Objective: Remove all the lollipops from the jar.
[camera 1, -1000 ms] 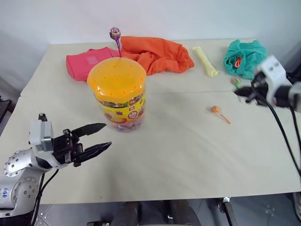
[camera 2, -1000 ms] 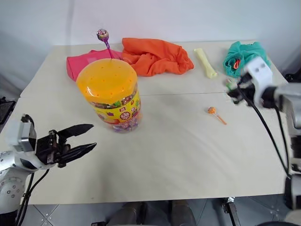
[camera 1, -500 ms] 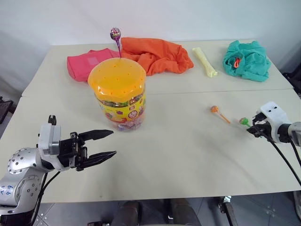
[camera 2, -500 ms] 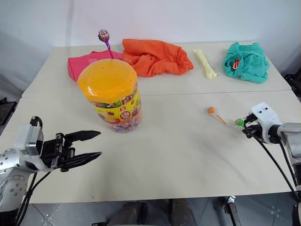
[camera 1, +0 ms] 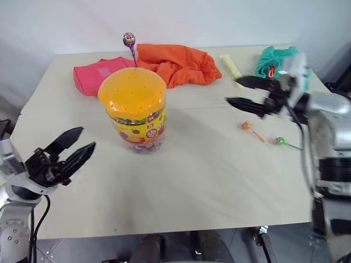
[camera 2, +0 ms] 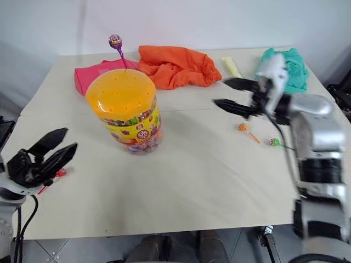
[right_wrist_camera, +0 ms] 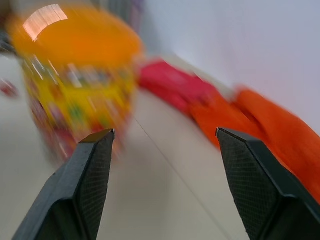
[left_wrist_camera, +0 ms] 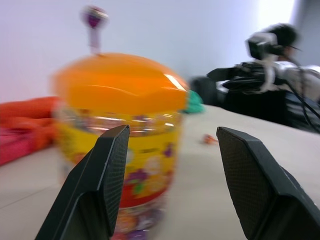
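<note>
Right gripper (camera 1: 237, 92) is up over the table (camera 1: 208, 181), level, tips aimed toward the jar (camera 1: 133, 111); its two black fingers are spread wide with nothing between them, touching nothing. Right wrist view agrees: both pads (right_wrist_camera: 85, 190) far apart, empty gap, jar blurred ahead of the tips, pink cloth (camera 1: 98, 74) and orange cloth (camera 1: 175, 63) off to one side of it.

Left gripper (camera 1: 74, 145) sits at the near left table edge, fingers parted to a moderate gap, empty, no contact. Left wrist view has the jar straight ahead between the two finger pads (left_wrist_camera: 107, 185), near but not touching.

Jar stands upright well to the side of the right gripper's tips, orange lid on. A purple lollipop (camera 1: 129, 39) sticks upright out of the lid's far side.

Orange lollipop (camera 1: 247, 126) lies on the table just below and in front of the right gripper. Green lollipop (camera 1: 279, 141) lies beside it, further out toward the right arm, the two close but apart. A small red thing (camera 2: 59, 173) lies on the table right by the left gripper's tips; likely a lollipop, too small to be sure.

Behind the right gripper: a pale yellow item (camera 1: 230, 64) and teal cloth (camera 1: 270, 59), the latter partly hidden by the wrist.
</note>
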`<state>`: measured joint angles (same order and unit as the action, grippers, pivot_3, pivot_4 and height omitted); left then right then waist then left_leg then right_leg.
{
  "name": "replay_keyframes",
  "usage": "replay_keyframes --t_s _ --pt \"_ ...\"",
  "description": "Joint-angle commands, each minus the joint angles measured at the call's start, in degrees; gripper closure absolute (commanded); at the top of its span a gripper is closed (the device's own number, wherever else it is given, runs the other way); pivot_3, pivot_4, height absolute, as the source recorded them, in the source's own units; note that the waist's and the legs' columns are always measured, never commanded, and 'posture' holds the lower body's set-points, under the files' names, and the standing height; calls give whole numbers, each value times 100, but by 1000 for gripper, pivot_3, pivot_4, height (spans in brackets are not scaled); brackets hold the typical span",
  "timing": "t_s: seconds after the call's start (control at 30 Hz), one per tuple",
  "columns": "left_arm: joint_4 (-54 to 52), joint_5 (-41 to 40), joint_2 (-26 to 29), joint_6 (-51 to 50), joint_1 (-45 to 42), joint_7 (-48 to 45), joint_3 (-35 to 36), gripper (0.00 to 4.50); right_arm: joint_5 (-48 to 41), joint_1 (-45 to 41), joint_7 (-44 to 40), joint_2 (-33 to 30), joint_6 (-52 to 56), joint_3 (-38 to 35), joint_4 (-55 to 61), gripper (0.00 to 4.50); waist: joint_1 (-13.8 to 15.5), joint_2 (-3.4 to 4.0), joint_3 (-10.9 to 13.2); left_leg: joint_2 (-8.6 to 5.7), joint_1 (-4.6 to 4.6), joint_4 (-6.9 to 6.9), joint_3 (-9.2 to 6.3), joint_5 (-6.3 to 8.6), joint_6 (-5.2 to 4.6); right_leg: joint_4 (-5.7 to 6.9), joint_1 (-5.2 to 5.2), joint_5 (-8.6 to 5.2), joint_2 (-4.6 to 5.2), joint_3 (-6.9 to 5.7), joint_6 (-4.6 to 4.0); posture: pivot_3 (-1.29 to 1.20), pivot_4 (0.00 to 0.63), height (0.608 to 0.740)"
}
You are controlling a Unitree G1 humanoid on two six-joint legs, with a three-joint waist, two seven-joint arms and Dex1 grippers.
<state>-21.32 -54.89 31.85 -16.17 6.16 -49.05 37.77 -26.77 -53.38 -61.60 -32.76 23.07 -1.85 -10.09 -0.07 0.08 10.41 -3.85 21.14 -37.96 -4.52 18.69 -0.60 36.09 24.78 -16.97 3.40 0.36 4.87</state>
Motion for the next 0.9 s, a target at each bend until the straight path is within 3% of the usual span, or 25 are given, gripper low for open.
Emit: replay_keyframes --t_s 0.03,0.07,0.13,0.33,0.63,0.9 --pt "32 -129 -51 189 -110 281 319 1547 228 -1181 999 1020 398 299 -605 1128 83 -3 -2 -1 0 -1 -1 0 0 0 0 0 1 -1 0 0 150 740" --pt "35 -112 -46 197 -140 306 315 1547 349 -1500 1268 1346 433 418 -896 1128 141 -13 -7 -7 8 -3 -16 0 0 -5 -1 0 6 -12 0 0 150 740" --pt "-14 -83 -48 211 -138 330 279 1547 625 -1914 1695 1757 449 536 -1393 1128 -10 -13 -7 -16 15 -10 4 5 -7 -1 14 5 9 3 7 0 150 740" --pt "-251 -106 -145 249 -79 459 236 1547 791 -2911 2260 2778 581 527 -2446 1128 -43 -23 -12 -14 21 -1 6 4 1 56 47 0 9 -1 -5 0 150 740" --pt "-388 -86 -246 361 -24 558 208 1547 1004 -3498 2548 3376 313 384 -3434 1128 -169 -28 -15 -15 28 -6 20 4 0 80 62 -1 10 6 -7 0 150 740" --pt "-445 -74 -235 399 -56 614 162 1547 1102 -3611 2447 3442 192 295 -3725 3838 -213 -27 -15 -10 28 0 24 4 3 85 69 -3 7 9 -12 0 150 740"
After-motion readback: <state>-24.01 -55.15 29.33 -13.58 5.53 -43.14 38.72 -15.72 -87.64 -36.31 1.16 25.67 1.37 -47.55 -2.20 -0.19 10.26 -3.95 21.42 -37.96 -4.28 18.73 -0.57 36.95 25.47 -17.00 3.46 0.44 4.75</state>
